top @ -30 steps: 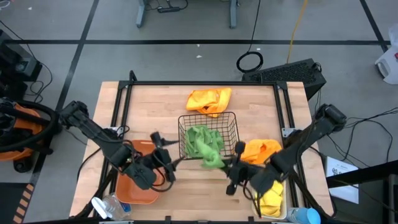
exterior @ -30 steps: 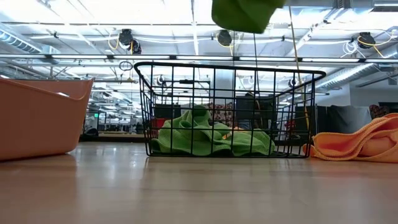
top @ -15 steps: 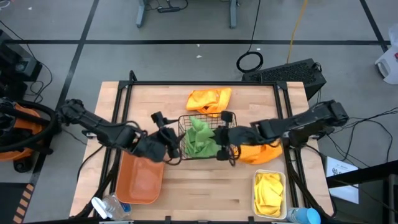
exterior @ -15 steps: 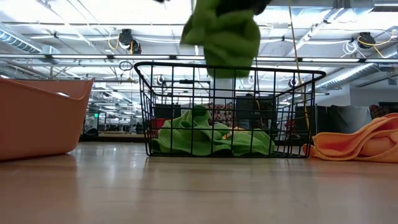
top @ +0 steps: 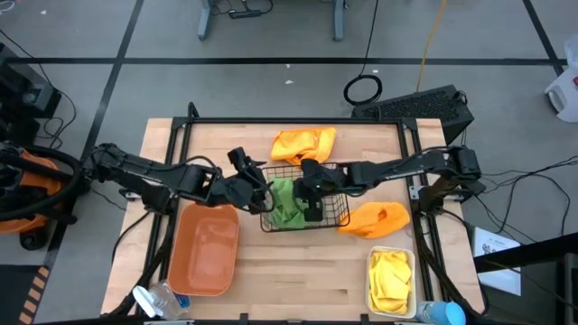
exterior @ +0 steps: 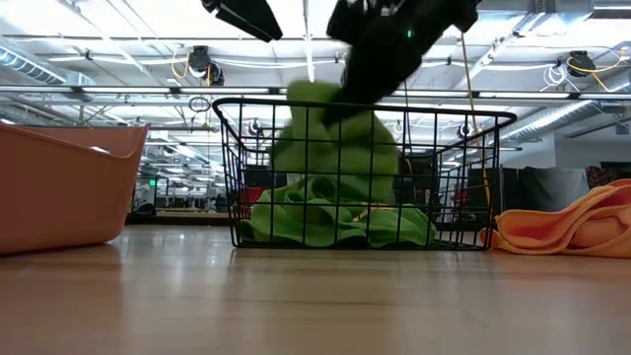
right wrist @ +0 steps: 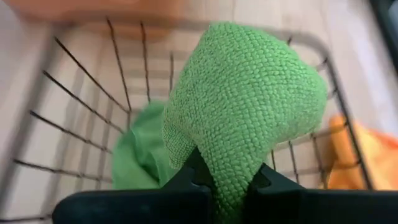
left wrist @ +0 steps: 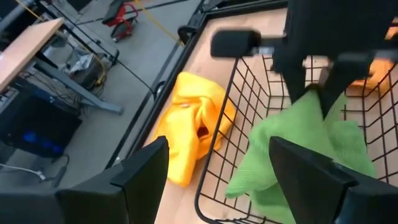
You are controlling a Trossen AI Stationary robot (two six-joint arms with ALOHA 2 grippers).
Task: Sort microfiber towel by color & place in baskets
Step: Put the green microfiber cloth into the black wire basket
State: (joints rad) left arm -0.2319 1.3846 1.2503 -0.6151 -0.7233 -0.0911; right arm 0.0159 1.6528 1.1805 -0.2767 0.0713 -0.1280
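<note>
Right gripper (top: 312, 191) lowered, green towel (right wrist: 245, 109) entering black basket (top: 336, 213)

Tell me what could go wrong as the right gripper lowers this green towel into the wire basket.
The green towel in the right gripper hangs near the black wire basket rim, so it may drape over the wire when released. The open left gripper sits beside that basket, close enough that the arms could bump.
</note>
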